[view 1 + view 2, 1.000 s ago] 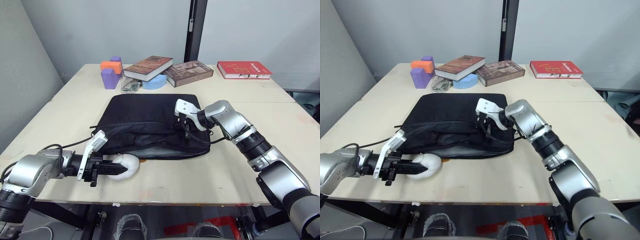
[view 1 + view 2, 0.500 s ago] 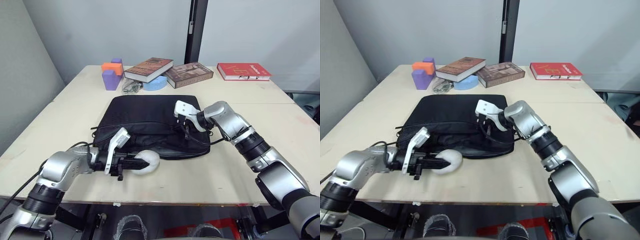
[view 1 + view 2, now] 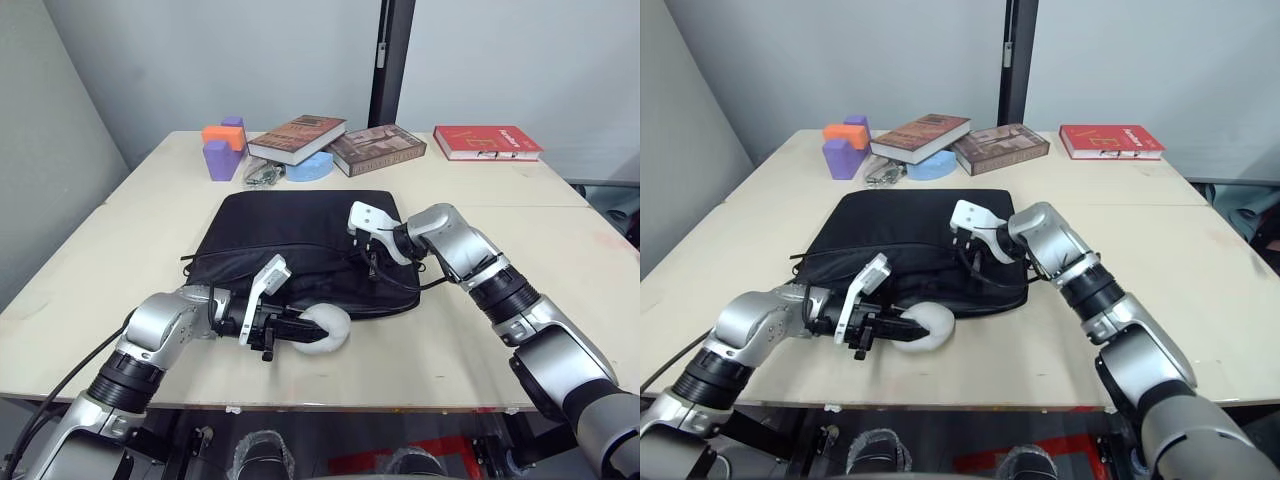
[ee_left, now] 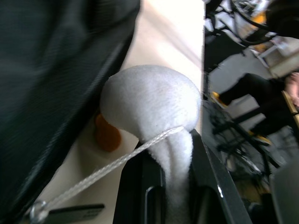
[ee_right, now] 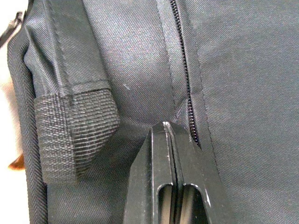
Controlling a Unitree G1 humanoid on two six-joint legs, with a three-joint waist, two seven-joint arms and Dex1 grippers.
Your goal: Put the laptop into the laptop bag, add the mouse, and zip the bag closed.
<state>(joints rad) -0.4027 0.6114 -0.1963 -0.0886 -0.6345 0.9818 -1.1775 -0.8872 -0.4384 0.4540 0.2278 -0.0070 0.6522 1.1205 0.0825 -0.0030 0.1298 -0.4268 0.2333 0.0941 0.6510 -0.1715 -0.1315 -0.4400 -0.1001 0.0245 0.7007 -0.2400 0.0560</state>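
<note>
- Left eye view: left gripper (image 3: 292,330) clamps a white egg-like lump (image 3: 325,330) beside the laptop bag (image 3: 300,250).
- Right gripper (image 3: 372,262), fingers pressed together, rests on the bag's top.

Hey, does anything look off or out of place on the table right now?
Yes. The left gripper is shut on a fuzzy white lump with an orange bit, not a flat glossy mouse, at the front edge of the laptop bag. The right gripper is shut, pressed on the bag's fabric beside the zip.
</note>
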